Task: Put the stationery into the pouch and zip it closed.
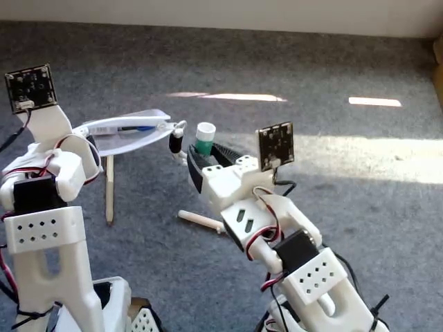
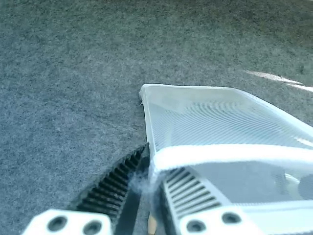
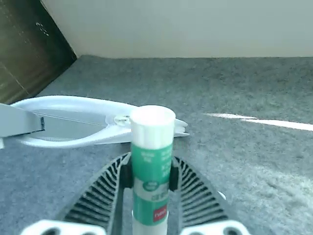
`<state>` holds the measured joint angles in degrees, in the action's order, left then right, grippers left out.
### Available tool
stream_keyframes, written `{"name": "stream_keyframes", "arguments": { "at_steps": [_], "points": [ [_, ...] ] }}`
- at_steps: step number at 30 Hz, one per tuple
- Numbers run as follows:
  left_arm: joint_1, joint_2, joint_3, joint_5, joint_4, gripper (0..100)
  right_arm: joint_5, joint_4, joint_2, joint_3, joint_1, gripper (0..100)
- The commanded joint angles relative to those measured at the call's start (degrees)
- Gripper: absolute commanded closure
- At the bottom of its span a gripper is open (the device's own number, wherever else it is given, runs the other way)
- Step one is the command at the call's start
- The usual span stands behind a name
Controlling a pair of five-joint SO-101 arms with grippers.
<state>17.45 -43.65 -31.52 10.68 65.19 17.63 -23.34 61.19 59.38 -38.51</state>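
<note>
My left gripper (image 1: 92, 148) is shut on the rim of a white mesh pouch (image 1: 128, 135), holding it off the carpet with its mouth open. In the left wrist view the fingers (image 2: 115, 188) pinch the pouch (image 2: 220, 117) at its white edge band. A blue pen (image 1: 133, 128) lies inside. A black zip pull (image 1: 176, 140) hangs at the pouch's right end. My right gripper (image 1: 201, 156) is shut on an upright green-and-white glue stick (image 1: 205, 136), just right of the pouch's end. In the right wrist view, the glue stick (image 3: 150, 161) stands in front of the pouch (image 3: 83, 122).
Two wooden pencils lie on the grey carpet: one (image 1: 109, 188) below the pouch beside the left arm, another (image 1: 201, 220) in front of the right arm. A dark wooden panel (image 3: 24, 54) stands at the carpet's edge. Open carpet stretches beyond the pouch.
</note>
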Motion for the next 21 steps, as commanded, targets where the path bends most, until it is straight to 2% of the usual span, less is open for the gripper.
{"name": "stream_keyframes", "arguments": {
  "at_steps": [1, 10, 21],
  "points": [
    [-1.36, -0.04, 0.22, -0.18, -0.18, 99, 0.88, 5.32, 1.98, 1.45, -1.98, 99.3],
    [-1.36, -0.04, 0.31, -0.18, -0.18, 99, 0.62, 28.18, 1.98, 10.77, -2.33, 99.3],
    [-1.36, -0.04, 0.4, -0.18, -0.18, 99, 0.62, 38.2, 1.98, 11.56, -2.33, 99.3]
  ]
}}
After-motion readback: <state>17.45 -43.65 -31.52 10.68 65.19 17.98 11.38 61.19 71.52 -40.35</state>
